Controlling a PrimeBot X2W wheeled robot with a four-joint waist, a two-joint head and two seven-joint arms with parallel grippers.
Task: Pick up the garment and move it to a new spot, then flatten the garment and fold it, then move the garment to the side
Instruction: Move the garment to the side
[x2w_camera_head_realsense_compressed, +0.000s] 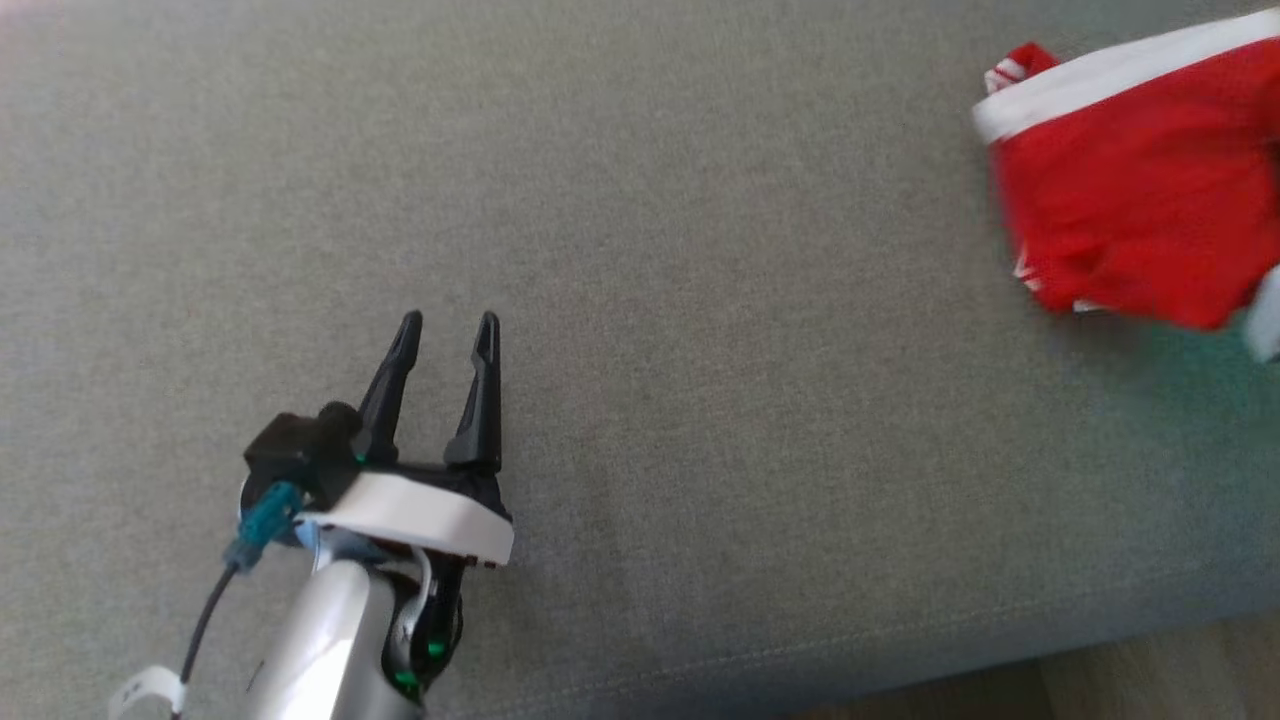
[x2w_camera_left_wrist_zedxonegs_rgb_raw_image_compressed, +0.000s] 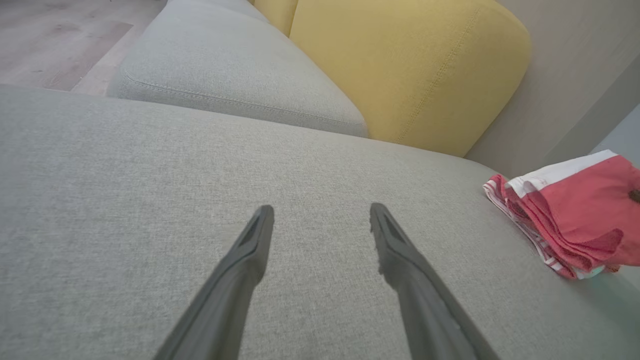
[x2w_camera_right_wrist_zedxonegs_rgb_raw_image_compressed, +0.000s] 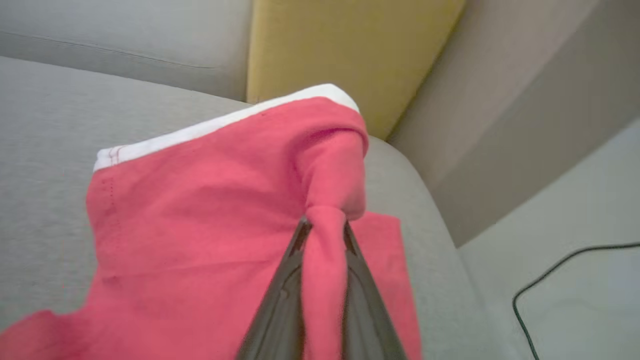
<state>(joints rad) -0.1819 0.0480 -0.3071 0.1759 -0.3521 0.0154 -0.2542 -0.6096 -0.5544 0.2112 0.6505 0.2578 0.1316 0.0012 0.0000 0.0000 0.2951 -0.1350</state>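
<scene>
Sofa seat (x2w_camera_head_realsense_compressed: 640, 200): grey fabric, carries the garment.
Yellow cushion (x2w_camera_left_wrist_zedxonegs_rgb_raw_image_compressed: 410, 75): upright at the back of the seat.
Garment (x2w_camera_head_realsense_compressed: 1140, 190): red with a white band (folded in layers), at the seat's right end, one part lifted.
Left gripper (x2w_camera_head_realsense_compressed: 449, 322): over bare seat, jaws spread, nothing between them.
Right gripper (x2w_camera_right_wrist_zedxonegs_rgb_raw_image_compressed: 324, 226): jaws pinching a bunched red fold of the garment.
Cable (x2w_camera_right_wrist_zedxonegs_rgb_raw_image_compressed: 550, 272): thin, black, on the pale surface beside the sofa.

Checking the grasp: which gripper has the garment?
The right gripper, shut on a bunched fold of the red garment. The left gripper is open over the sofa, well apart from the garment.
</scene>
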